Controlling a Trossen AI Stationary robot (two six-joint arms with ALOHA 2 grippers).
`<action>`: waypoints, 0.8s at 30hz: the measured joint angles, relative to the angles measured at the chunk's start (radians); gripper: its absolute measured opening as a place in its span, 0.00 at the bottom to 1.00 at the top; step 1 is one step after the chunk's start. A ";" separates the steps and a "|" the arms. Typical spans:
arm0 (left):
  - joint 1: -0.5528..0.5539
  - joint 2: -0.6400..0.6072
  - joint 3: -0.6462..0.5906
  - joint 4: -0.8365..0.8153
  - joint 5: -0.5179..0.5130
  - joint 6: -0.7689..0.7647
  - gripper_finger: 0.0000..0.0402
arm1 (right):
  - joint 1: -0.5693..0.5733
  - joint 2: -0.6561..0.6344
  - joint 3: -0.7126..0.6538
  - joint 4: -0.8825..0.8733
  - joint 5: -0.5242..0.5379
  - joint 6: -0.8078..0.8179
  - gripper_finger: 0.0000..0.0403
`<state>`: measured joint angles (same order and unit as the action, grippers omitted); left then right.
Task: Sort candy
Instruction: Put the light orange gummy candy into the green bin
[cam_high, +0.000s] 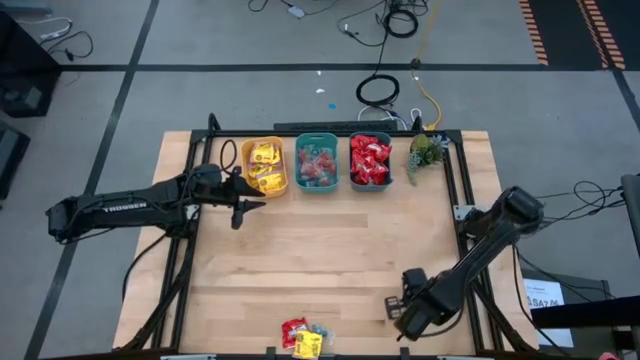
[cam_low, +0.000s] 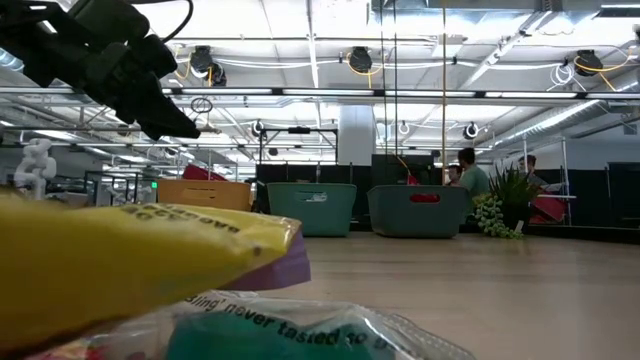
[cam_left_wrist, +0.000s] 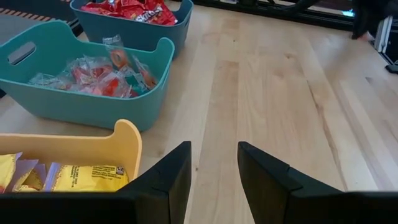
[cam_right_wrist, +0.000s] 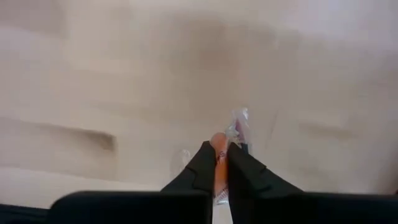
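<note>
The loose candy (cam_high: 302, 338) lies in a small heap by the table's near edge: a red packet, a yellow one and clear-wrapped pieces. In the low view the yellow packet (cam_low: 120, 260) and a teal-wrapped piece (cam_low: 260, 335) fill the foreground. More candy sits sorted in three bins at the far edge: yellow (cam_high: 265, 165), teal (cam_high: 317, 163) and one full of red packets (cam_high: 370, 160). My left gripper (cam_left_wrist: 214, 162) is open and hovers beside the yellow bin (cam_left_wrist: 74, 149). My right gripper (cam_right_wrist: 219, 149), low over the table's near right part (cam_high: 398, 308), is shut on a small clear-wrapped candy. My right gripper pinches a small clear-wrapped candy with a pink-orange core (cam_right_wrist: 217, 139) between its two fingertips. The fingers point down at the table. The wrapper's crinkled clear end (cam_right_wrist: 239, 121) sticks out beyond the fingertips. The piece is lifted clear of the wood.
A small green plant (cam_high: 425, 150) stands right of the bins. A black frame runs along the table's left, right and far sides. Bare wood (cam_high: 330, 250) spreads between the bins and the near heap. People stand in the room beyond the table (cam_low: 470, 170).
</note>
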<state>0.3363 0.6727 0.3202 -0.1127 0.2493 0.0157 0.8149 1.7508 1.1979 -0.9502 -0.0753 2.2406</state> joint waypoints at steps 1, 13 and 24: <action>0.000 0.000 0.000 0.000 0.000 0.000 0.35 | 0.000 -0.026 0.000 -0.025 0.042 0.000 0.02; 0.000 0.000 0.000 -0.001 0.000 -0.002 0.35 | -0.271 -0.274 0.001 -0.276 0.455 -0.350 0.00; 0.000 0.000 0.000 -0.001 -0.028 -0.008 0.35 | -0.930 -0.232 0.002 0.438 0.389 -1.549 0.00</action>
<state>0.3367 0.6727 0.3202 -0.1142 0.2209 0.0074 -0.1147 1.5190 1.1999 -0.5123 0.3141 0.6920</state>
